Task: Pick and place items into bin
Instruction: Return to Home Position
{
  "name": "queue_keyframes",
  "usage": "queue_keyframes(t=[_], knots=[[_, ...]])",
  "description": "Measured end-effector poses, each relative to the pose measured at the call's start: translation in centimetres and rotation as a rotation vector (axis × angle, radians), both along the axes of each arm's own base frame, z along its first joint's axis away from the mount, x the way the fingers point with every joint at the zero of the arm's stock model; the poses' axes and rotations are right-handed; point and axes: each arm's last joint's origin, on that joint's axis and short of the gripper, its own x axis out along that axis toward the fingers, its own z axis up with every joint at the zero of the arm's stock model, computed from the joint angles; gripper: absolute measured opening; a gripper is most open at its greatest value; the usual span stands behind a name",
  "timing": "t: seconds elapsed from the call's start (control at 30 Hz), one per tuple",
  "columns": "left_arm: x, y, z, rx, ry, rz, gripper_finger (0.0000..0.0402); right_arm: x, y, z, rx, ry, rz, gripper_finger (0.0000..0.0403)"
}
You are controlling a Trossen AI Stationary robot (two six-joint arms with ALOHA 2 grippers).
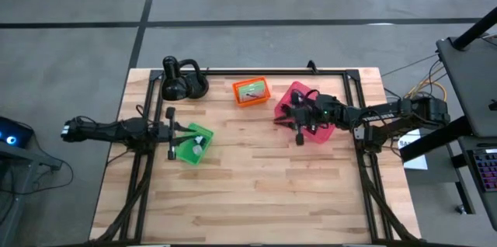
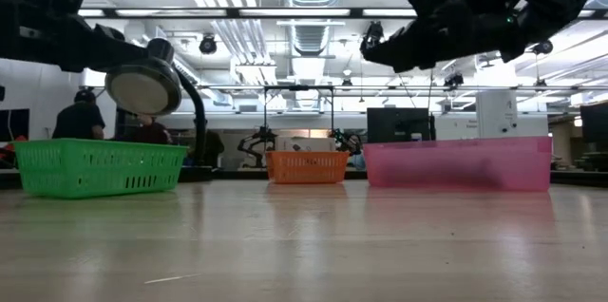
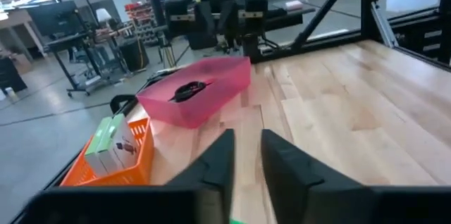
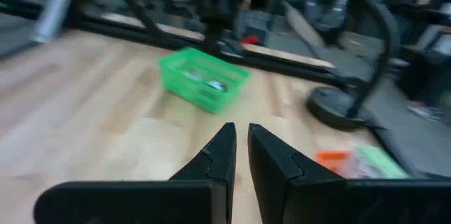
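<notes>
Three bins stand on the wooden table: a green bin (image 1: 194, 143) at the left, an orange bin (image 1: 251, 90) at the far middle and a pink bin (image 1: 304, 111) at the right. The green bin (image 4: 203, 79) holds small loose items. Green packets (image 3: 113, 139) lie in the orange bin (image 3: 106, 160). A black cable (image 3: 189, 90) lies in the pink bin (image 3: 201, 94). My left gripper (image 1: 185, 132) hangs level over the green bin's left edge, its fingers a narrow gap apart (image 3: 246, 153) and empty. My right gripper (image 1: 283, 119) hangs over the pink bin, shut (image 4: 242, 143) and empty.
A black desk lamp (image 1: 182, 80) stands at the table's far left corner, its head (image 2: 142, 88) over the green bin's side in the low view. A black frame (image 1: 342, 72) runs along the table's edges. Bare wood (image 1: 256, 185) fills the near half. People sit in the room behind (image 2: 81, 122).
</notes>
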Motion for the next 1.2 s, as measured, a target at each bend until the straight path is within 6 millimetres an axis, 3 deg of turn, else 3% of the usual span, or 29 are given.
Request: queue_keyframes(t=[0.2, 0.67, 0.8, 1.2], knots=[[0.0, 0.0, 0.0, -0.008, 0.005, 0.001, 0.0003, -1.6, 0.3, -0.9, 0.032, 0.006, -0.014, 0.0029], [0.0, 0.0, -0.1, 0.009, 0.007, 0.008, 0.0008, -9.9, 2.1, -1.9, 0.134, -0.079, -0.108, 0.0029], [-0.1, 0.0, -0.1, 0.008, 0.004, 0.008, 0.0008, -11.0, 2.4, -1.8, 0.187, -0.065, -0.111, 0.0029], [-0.1, 0.0, 0.0, 0.007, -0.001, 0.01, 0.0008, -12.7, 4.5, -2.2, 0.103, -0.134, -0.035, 0.0028]])
